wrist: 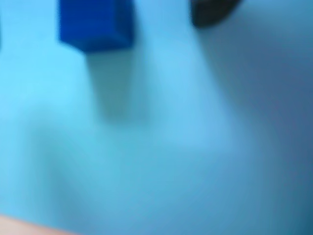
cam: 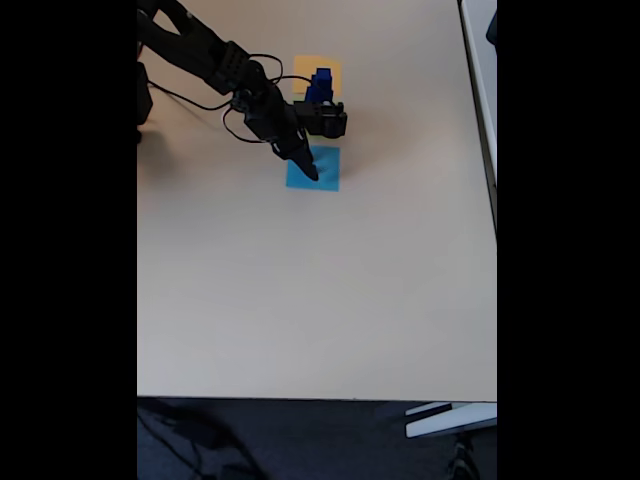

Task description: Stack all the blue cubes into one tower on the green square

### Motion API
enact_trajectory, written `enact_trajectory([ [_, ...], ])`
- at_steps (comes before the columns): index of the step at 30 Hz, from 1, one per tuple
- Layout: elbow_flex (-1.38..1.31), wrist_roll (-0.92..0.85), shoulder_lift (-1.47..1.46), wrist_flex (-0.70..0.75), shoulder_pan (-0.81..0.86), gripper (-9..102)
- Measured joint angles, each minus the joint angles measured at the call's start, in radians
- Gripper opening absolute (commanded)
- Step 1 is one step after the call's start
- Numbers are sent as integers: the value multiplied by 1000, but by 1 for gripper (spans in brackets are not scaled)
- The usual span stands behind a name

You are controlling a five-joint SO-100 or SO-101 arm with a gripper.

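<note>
In the fixed view the black arm (cam: 215, 60) reaches in from the upper left across the beige table (cam: 320, 290), and its claw (cam: 311, 172) points down onto the flat light-blue square (cam: 326, 170), tips at or just above the paper. Whether the claw is spread or pressed together I cannot tell: the fingers merge into one dark wedge here, and nothing is seen pinched between them.

Just beyond the light-blue square lies a pale yellow square (cam: 304, 68), and on its right part stand dark blue cubes (cam: 321, 86), apparently one upon another (how many is too small to count). The arm's black wrist block (cam: 328, 122) sits in front of their lower part. A loose black cable (cam: 232, 122) loops beside the arm.

The wrist view is heavily blurred. Most of it is the light-blue paper (wrist: 161, 161), darker toward the right where shadow falls. A dark blue cube (wrist: 96, 24) shows at the upper left, cut off by the top edge, with a soft shadow stretching down the picture from it. A black rounded tip, probably one finger (wrist: 211, 13) of the claw, pokes in at the top right, apart from that cube. A sliver of beige table (wrist: 24, 226) shows at the lower left corner.
</note>
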Motion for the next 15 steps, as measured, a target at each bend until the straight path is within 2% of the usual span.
enact_trajectory([
  [15, 3, 6, 0, -3, 0, 0],
])
